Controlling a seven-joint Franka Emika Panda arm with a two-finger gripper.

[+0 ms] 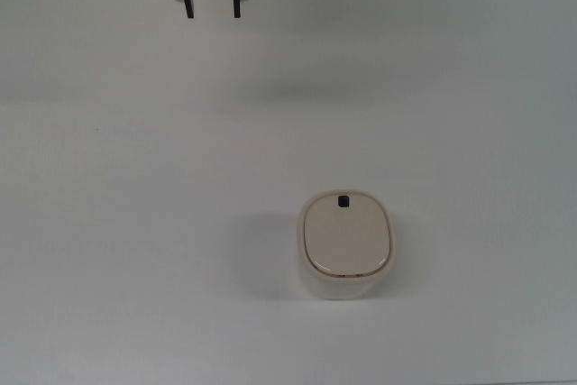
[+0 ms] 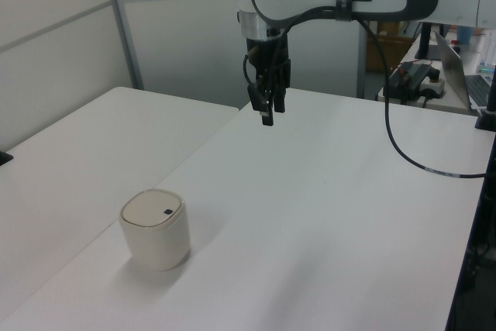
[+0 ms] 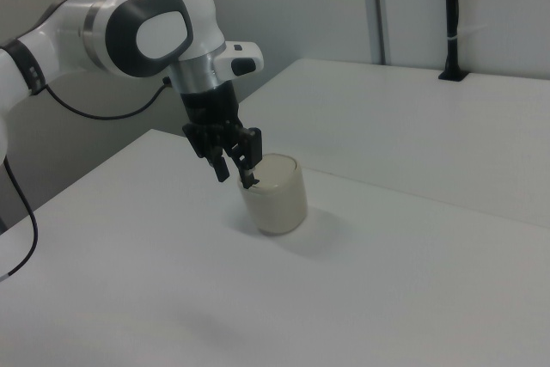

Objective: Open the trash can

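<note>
The trash can (image 1: 346, 243) stands on the white table (image 1: 108, 223), toward the top view's lower right; its lid (image 1: 347, 236) is flat and shut, the black button (image 1: 343, 201) untouched. The gripper (image 1: 213, 6) hangs in the air well apart from it, jaws partly open and empty; the task appears not yet begun, with approach and button press remaining.

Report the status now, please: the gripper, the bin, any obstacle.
Black two-finger gripper open, hanging high above white table, far from bin. Small cream-white plastic trash can, beige lid shut, black button untouched. Nothing in the way.
</note>
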